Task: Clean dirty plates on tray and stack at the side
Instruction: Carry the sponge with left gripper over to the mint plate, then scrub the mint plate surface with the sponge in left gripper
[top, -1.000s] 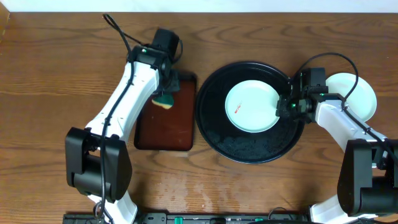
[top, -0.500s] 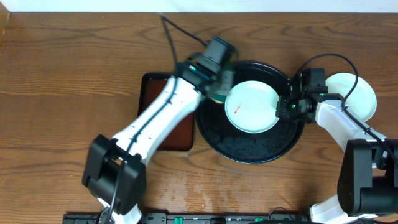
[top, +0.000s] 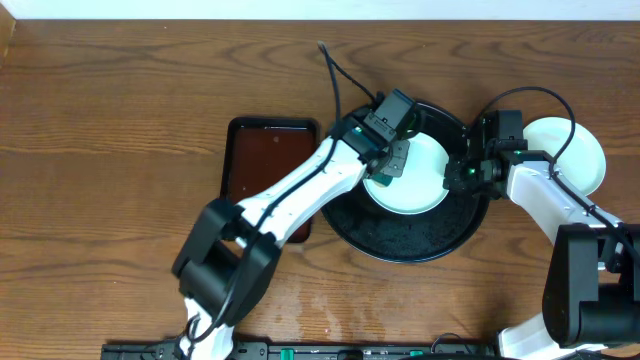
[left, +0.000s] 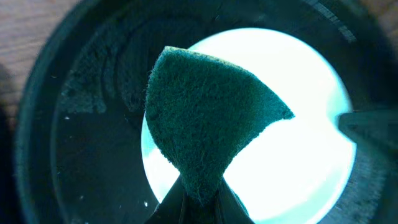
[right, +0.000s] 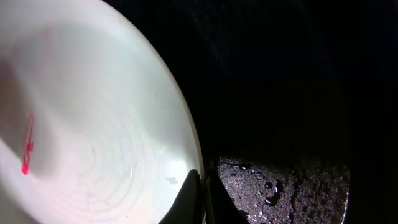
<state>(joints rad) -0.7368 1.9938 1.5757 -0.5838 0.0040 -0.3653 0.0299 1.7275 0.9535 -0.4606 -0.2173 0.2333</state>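
A pale mint-white plate (top: 420, 178) lies in the round black tray (top: 400, 235). My left gripper (top: 388, 168) is shut on a green sponge (left: 208, 118) and holds it over the plate's left part (left: 298, 155). My right gripper (top: 458, 172) is shut on the plate's right rim (right: 193, 180). A red smear (right: 27, 146) shows on the plate in the right wrist view. A second pale plate (top: 575, 155) lies on the wood to the right of the tray.
A rectangular dark brown tray (top: 255, 160) lies left of the black tray, partly under my left arm. The black tray's floor is gritty and wet (right: 298, 193). Cables run from both arms over the tray's far side.
My left arm swung right from the brown tray, carrying the sponge, and now hangs over the plate in the black tray. My right gripper kept its hold on the rim.
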